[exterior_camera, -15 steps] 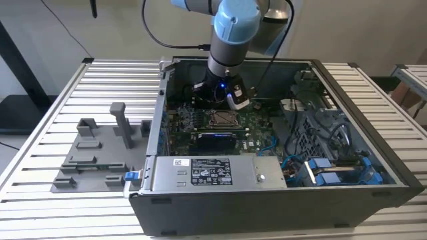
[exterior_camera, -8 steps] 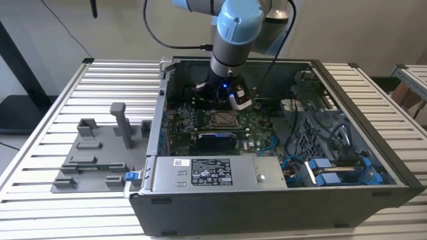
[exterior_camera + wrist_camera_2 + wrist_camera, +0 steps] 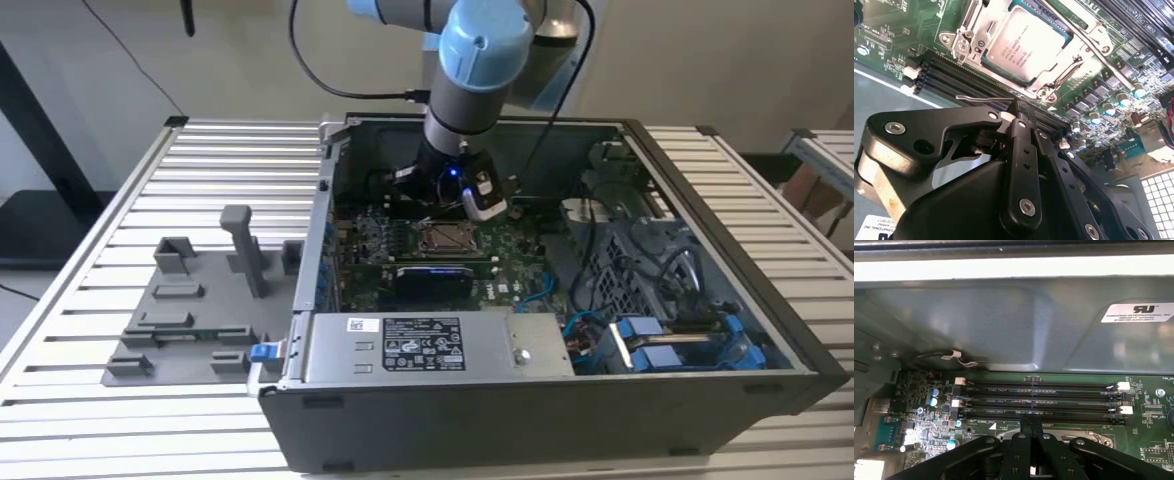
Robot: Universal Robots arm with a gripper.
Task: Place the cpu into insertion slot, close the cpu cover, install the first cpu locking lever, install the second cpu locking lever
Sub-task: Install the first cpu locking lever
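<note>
The cpu (image 3: 1026,47) lies flat in the insertion slot (image 3: 447,237), its tan-grey top showing through the window of the silvery cpu cover (image 3: 995,21), which is down over it. One locking lever (image 3: 1089,45) runs along a side of the cover. Another thin lever rod (image 3: 981,98) sticks out level beside the socket and meets the tips of my gripper (image 3: 1018,107). The black fingers (image 3: 1031,427) are pressed together; they do not pinch the rod. In the exterior view the gripper (image 3: 467,212) hangs just behind the socket inside the case.
Black memory slots (image 3: 1044,397) run beside the socket, with the case's metal wall (image 3: 1004,320) right behind them. A power supply (image 3: 427,345) is at the case front and blue cables (image 3: 667,340) on the exterior view's right. A grey fixture tray (image 3: 187,310) sits on the table.
</note>
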